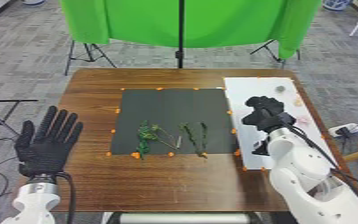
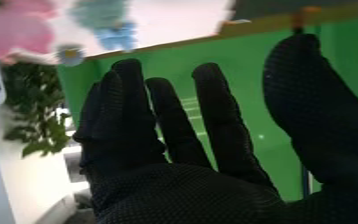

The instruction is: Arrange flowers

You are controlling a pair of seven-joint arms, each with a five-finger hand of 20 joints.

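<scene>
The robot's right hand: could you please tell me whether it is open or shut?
Open: in the wrist view, the right hand has its fingers extended.

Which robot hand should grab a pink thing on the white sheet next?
Probably the right hand: it's already over the white sheet, with its fingers open. The left hand is way over past the dark mat.

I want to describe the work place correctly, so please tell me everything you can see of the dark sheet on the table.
The dark sheet is dark grey, plain and rectangular, and lies flat on the brown table. Small orange pieces sit along its edges. Several green stems rest on its near half. On its right is the white sheet. I cannot tell its material.
</scene>
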